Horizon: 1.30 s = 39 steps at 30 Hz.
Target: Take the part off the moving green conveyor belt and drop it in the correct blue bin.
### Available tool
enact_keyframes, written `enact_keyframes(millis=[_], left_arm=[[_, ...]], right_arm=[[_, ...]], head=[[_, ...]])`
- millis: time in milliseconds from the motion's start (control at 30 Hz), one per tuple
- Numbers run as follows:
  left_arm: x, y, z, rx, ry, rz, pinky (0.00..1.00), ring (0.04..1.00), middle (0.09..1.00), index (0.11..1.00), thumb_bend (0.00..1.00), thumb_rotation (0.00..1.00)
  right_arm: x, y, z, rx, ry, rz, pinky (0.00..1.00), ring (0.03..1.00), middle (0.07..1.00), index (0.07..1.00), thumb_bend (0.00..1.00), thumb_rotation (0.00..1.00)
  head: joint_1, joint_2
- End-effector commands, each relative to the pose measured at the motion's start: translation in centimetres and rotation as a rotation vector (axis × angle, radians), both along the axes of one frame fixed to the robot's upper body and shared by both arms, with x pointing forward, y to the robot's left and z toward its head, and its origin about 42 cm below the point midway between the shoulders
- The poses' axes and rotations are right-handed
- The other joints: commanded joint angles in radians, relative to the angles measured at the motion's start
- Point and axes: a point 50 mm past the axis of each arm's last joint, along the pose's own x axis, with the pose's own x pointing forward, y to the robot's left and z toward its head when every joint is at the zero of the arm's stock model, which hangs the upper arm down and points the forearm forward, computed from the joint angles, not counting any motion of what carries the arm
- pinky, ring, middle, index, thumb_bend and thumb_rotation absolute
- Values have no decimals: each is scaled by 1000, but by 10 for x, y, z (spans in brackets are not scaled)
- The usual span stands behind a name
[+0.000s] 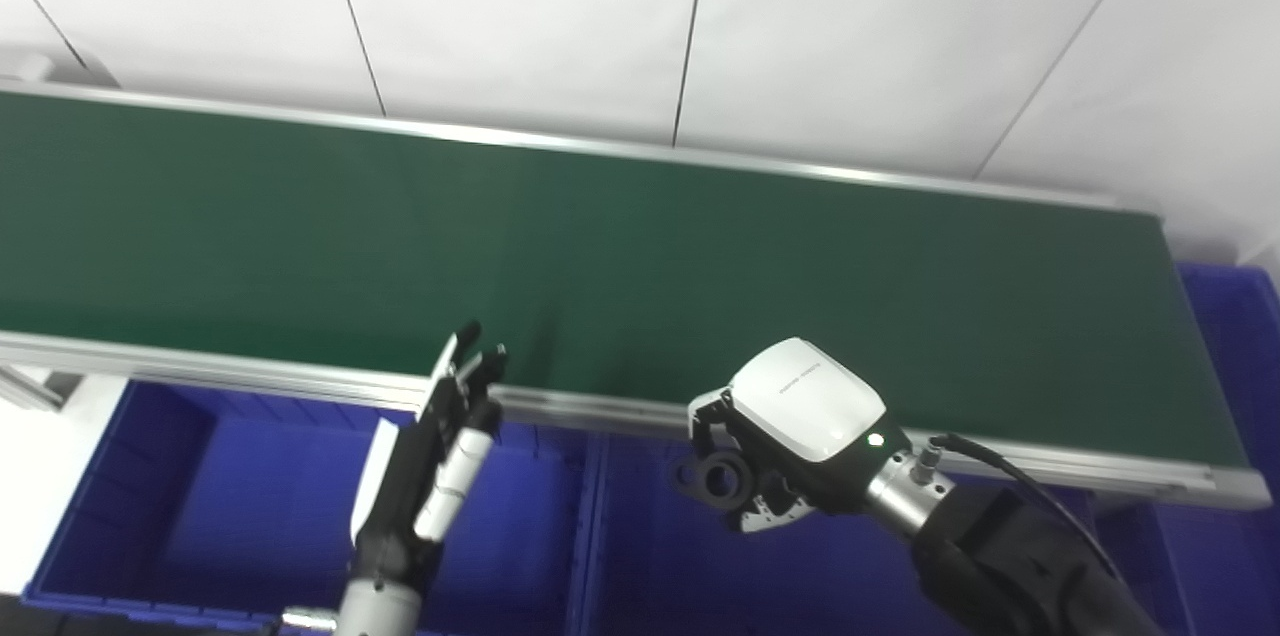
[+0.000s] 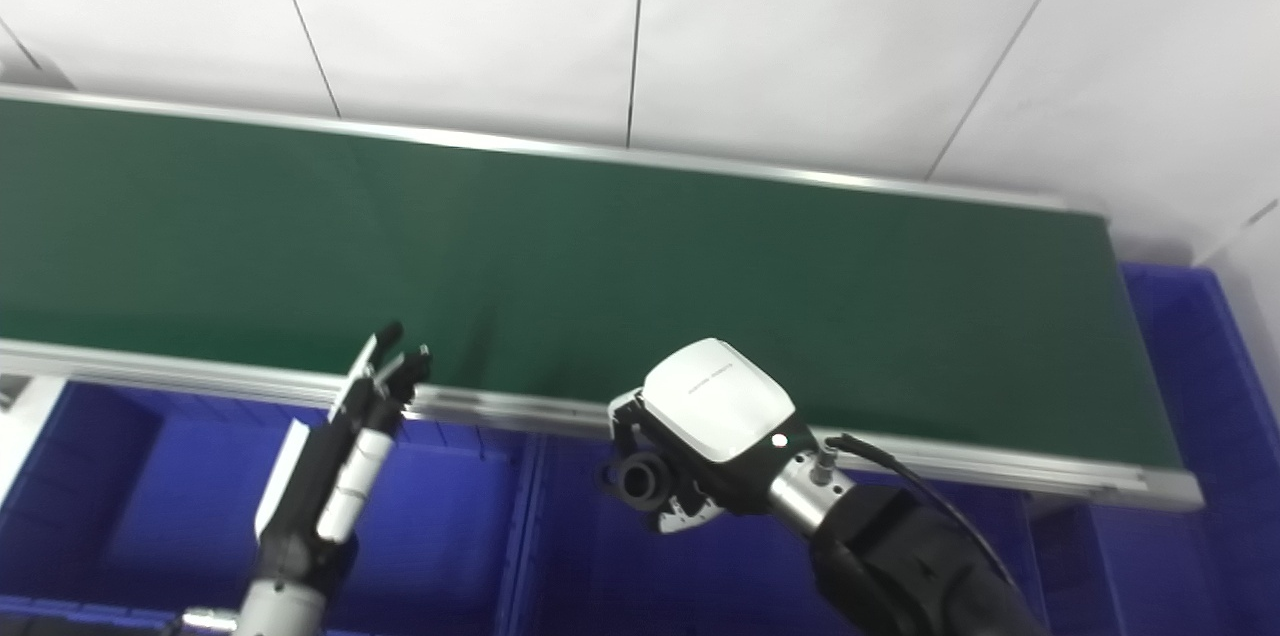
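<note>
Right hand, lower centre, closed around small black ring-shaped part, held over middle blue plastic bin, just below the long green conveyor belt's near aluminium rail. Left hand empty, fingers straight, above left blue bin.

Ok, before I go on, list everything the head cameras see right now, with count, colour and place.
Conveyor belt: one, green with silver rails, across the middle, no part on it.
Bins: at least three, blue, two below the belt's near rail, one at its right end.
Wall panels: white, behind the belt.
Part: one, black, ring-shaped, held above the middle bin.
Left hand: black and white, fingers apart, holding nothing, over the left bin.
Right hand: white-backed, shut on the part.
</note>
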Motion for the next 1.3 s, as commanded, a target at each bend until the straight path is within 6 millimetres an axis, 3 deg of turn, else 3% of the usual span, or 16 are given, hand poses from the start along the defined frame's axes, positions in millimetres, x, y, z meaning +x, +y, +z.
enact_keyframes(millis=[0, 267, 667, 767, 800, 933, 1067, 1267], left_arm=[[4, 4, 14, 4, -41, -8, 932, 897, 896, 983, 537, 951], [7, 7, 20, -2, -33, -8, 896, 887, 886, 968, 527, 925], [2, 2, 15, -8, -18, -14, 894, 878, 886, 972, 512, 932], [0, 1, 13, -4, -21, -18, 900, 878, 882, 972, 525, 939], [0, 1, 12, -8, -18, -17, 905, 877, 880, 969, 529, 936], [-2, 1, 11, -12, -7, -14, 911, 880, 879, 965, 514, 923], [-2, 1, 10, -6, -9, -19, 911, 874, 872, 955, 496, 927], [-2, 1, 8, -2, -9, -23, 914, 873, 862, 951, 479, 944]], right_arm=[[-10, 6, 5, 17, -35, 40, 90, 137, 220, 484, 518, 121], [-30, 8, -15, -20, 3, 55, 77, 131, 220, 483, 514, 117], [-30, 2, -38, -106, -26, 14, 64, 118, 198, 487, 515, 118], [-26, 0, -38, -186, -49, -33, 174, 237, 340, 491, 519, 158], [-25, 1, -37, -222, -58, -45, 217, 281, 409, 549, 646, 260], [-26, 2, -35, -284, -92, -80, 262, 327, 517, 687, 924, 447], [-28, 3, -35, -292, -90, -82, 263, 326, 540, 734, 974, 505], [-30, 4, -33, -303, -73, -85, 271, 341, 552, 752, 973, 508]], head=[[0, 2], [1, 24], [44, -18], [51, -26], [55, -32], [56, -38], [61, -46], [60, -55]])
